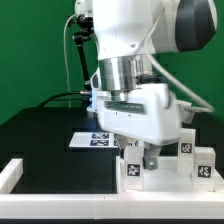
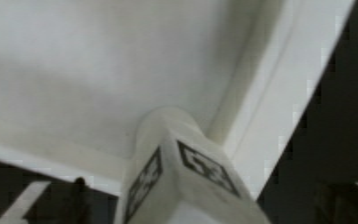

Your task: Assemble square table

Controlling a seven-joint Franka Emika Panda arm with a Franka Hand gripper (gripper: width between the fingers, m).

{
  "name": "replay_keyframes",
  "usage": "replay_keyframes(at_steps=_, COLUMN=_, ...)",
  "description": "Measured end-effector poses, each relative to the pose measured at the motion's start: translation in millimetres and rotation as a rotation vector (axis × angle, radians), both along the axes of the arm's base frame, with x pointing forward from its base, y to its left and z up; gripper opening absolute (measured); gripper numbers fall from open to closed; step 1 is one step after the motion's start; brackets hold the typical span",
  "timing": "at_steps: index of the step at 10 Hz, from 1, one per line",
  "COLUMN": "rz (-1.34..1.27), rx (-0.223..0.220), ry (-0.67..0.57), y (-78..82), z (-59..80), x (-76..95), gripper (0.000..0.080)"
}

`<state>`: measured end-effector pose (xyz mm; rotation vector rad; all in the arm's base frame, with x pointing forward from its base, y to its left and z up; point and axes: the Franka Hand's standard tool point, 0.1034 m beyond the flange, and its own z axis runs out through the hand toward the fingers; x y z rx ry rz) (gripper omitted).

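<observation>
exterior view: the arm is seen low over the black table (image 1: 40,135), its gripper (image 1: 147,160) hanging down over white parts at the front. the fingers are seen on either side of a tagged leg (image 1: 133,170), so from this view the jaws look open. two more tagged legs (image 1: 186,143) (image 1: 204,161) are seen upright toward the exterior view's right, close together. the marker board (image 1: 95,139) lies flat on the black surface behind the gripper. a long white bar (image 1: 55,202) runs along the front edge.

wrist view: most of the picture is filled by the square tabletop (image 2: 105,80), with its raised rim (image 2: 274,90) running diagonally. one leg (image 2: 179,175) is seen pointing up toward the camera, tags on two of its faces. no finger is seen pressing on it; the jaws are taken as spread and nothing is shown as gripped.
</observation>
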<state>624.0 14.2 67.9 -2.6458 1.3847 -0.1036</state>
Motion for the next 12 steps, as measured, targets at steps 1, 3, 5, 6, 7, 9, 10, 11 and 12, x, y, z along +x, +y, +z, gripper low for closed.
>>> replay_keyframes(at_steps=1, rz=0.028, rx=-0.004, ry=-0.003, y=-1.5, z=-0.1, x=-0.1, gripper=0.0646)
replay_keyframes(at_steps=3, rz=0.258, rx=-0.046, ry=-0.021, y=-3.6, z=0.6, x=0.4, gripper=0.0646)
replay_keyframes(at_steps=5, rz=0.637, rx=-0.137, ry=-0.045, y=-5.8, z=5.2, x=6.2, gripper=0.0649)
replay_keyframes(at_steps=6, rz=0.623, rx=-0.135, ry=-0.042, y=-6.5, z=4.3, x=5.2, gripper=0.0649)
replay_keyframes(at_steps=7, rz=0.61, rx=-0.134, ry=-0.04, y=-6.5, z=4.3, x=5.2, gripper=0.0649)
replay_keyframes(at_steps=9, rz=0.55, rx=-0.126, ry=-0.036, y=-6.1, z=4.2, x=5.2, gripper=0.0536)
replay_keyframes(at_steps=10, rz=0.461, rx=-0.115, ry=-0.028, y=-6.6, z=3.9, x=4.9, gripper=0.0349)
replay_keyframes(at_steps=11, rz=0.4, rx=-0.109, ry=-0.021, y=-8.8, z=3.3, x=4.3, gripper=0.0294)
replay_keyframes(at_steps=12, rz=0.357, rx=-0.104, ry=-0.018, y=-9.0, z=3.1, x=4.1, gripper=0.0294)
